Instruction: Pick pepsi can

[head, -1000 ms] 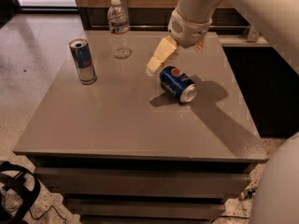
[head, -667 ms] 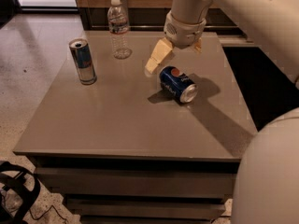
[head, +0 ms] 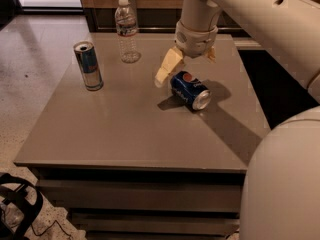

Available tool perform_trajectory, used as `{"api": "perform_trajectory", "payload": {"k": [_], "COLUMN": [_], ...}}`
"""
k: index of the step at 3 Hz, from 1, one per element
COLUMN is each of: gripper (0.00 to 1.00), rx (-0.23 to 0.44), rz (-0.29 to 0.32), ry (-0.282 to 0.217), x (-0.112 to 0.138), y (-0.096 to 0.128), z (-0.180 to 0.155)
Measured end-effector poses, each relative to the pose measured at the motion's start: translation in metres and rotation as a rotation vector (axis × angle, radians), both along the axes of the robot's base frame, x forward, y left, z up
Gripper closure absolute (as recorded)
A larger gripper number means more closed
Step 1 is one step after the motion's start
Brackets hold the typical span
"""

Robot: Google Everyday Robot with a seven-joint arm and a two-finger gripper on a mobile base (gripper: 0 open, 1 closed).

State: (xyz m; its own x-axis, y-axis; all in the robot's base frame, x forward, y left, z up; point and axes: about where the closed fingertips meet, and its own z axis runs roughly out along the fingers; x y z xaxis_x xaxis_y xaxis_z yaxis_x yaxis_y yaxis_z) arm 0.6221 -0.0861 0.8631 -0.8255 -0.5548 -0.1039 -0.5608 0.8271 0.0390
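pepsi can (head: 190, 90) lying on side, right of counter (head: 125, 134) centre, toward far edge. gripper (head: 186, 68) hovering just above, jaws spread wide, holding nothing. Likely light, smooth, dentable, rolling easily; advising grip across mid-body.

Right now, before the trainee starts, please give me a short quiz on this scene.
1. True or false: the pepsi can stands upright.
2. Where is the gripper? A) parked far away B) just above the pepsi can C) out of view
3. Which two things stand upright on the table?
Key: 1 false, it lies on its side; 2 B; 3 slim can and bottle.
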Motion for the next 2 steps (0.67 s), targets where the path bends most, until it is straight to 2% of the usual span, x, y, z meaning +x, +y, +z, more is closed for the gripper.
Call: {"api": "perform_trajectory", "payload": {"k": [2], "gripper": [0.0], "rx": [0.019], "rz": [-0.029], "ry": [0.049], "x": [-0.0175], "y": [0.0006], "z": [-0.0158]}}
